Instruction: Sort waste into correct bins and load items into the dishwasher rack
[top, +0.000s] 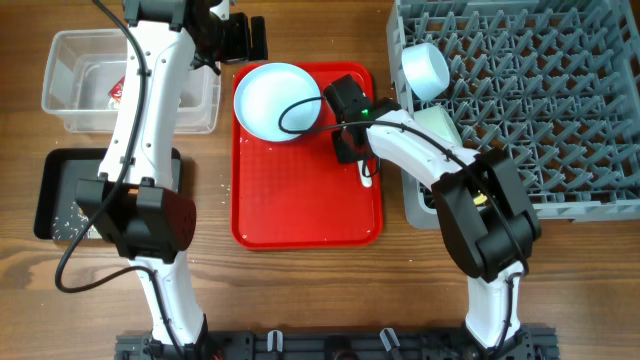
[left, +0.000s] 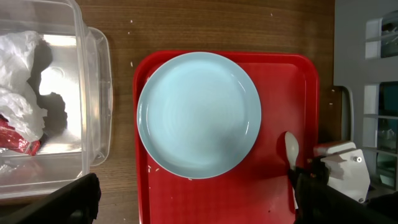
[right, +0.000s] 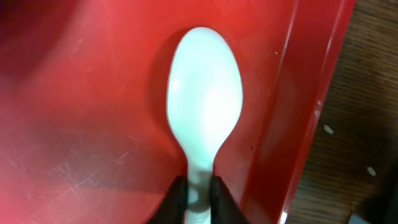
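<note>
My right gripper (right: 199, 196) is shut on the handle of the white plastic spoon (right: 205, 93), which lies on the red tray (right: 81, 93) near its right rim. From overhead the right gripper (top: 350, 150) is just right of the pale blue plate (top: 270, 100), with the spoon's handle (top: 366, 176) sticking out below it. My left gripper (left: 199, 208) hangs open above the tray's far left corner. The clear tub (left: 93, 93) holds a red-and-white wrapper (left: 18, 142) and white tissue (left: 18, 56).
The grey dishwasher rack (top: 540, 100) fills the right side, with a pale blue bowl (top: 425, 68) and a pale green bowl (top: 437, 125) at its left edge. A black tray (top: 55, 190) with white bits sits front left. Small rice grains dot the red tray (top: 300, 200).
</note>
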